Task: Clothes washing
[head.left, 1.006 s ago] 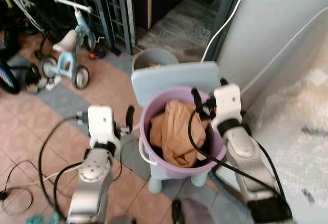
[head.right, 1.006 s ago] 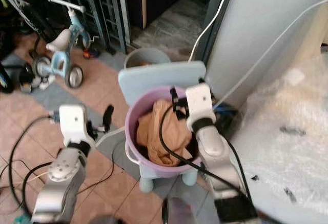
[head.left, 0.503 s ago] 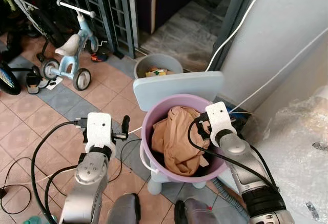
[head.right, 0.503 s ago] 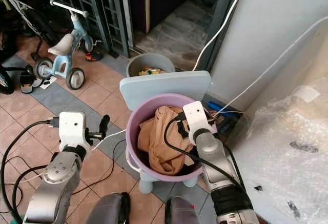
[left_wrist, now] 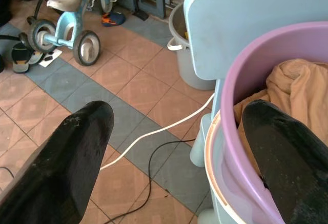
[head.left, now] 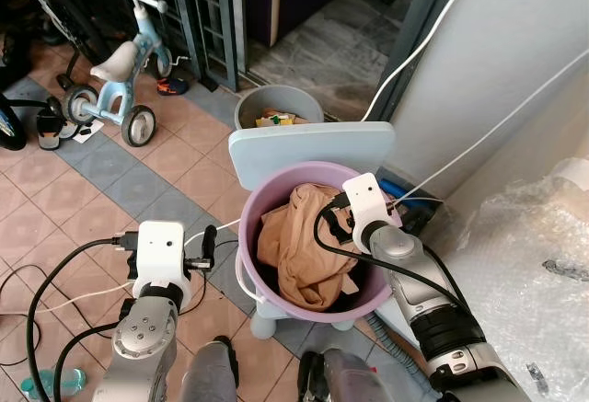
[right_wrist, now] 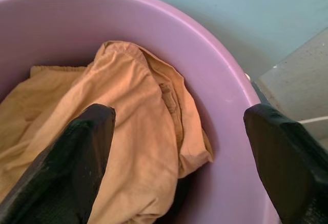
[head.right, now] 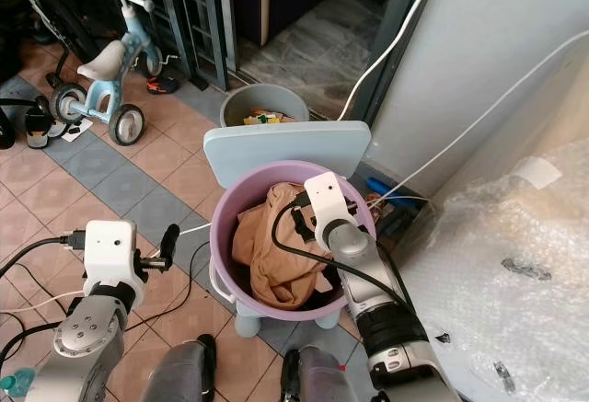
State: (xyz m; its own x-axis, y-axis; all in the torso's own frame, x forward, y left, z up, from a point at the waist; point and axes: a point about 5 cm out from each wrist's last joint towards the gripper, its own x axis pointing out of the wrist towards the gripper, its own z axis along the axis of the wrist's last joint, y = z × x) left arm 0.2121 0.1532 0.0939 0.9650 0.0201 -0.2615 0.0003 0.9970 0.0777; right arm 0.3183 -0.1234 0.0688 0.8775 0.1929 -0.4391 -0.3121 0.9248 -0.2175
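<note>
A crumpled tan cloth garment (head.left: 299, 246) lies heaped in a round lilac plastic tub (head.left: 267, 201) that stands on a pale blue plastic child's chair (head.left: 308, 144), whose backrest rises behind it. The right gripper (right_wrist: 179, 157) hangs over the tub with fingers spread wide above the garment; the left gripper (left_wrist: 174, 147) is open beside the tub's outer wall. A grey bucket (head.left: 276, 108), a light blue tricycle (head.left: 115, 66) and white cables (head.left: 442, 29) crowd the tiled floor (head.left: 101, 190).

Right gripper (right_wrist: 179, 131) held above purple bucket (head.left: 267, 201), over tan garment (head.left: 299, 250).

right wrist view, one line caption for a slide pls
Open right gripper poised over tan garment inside purple bucket.
</note>
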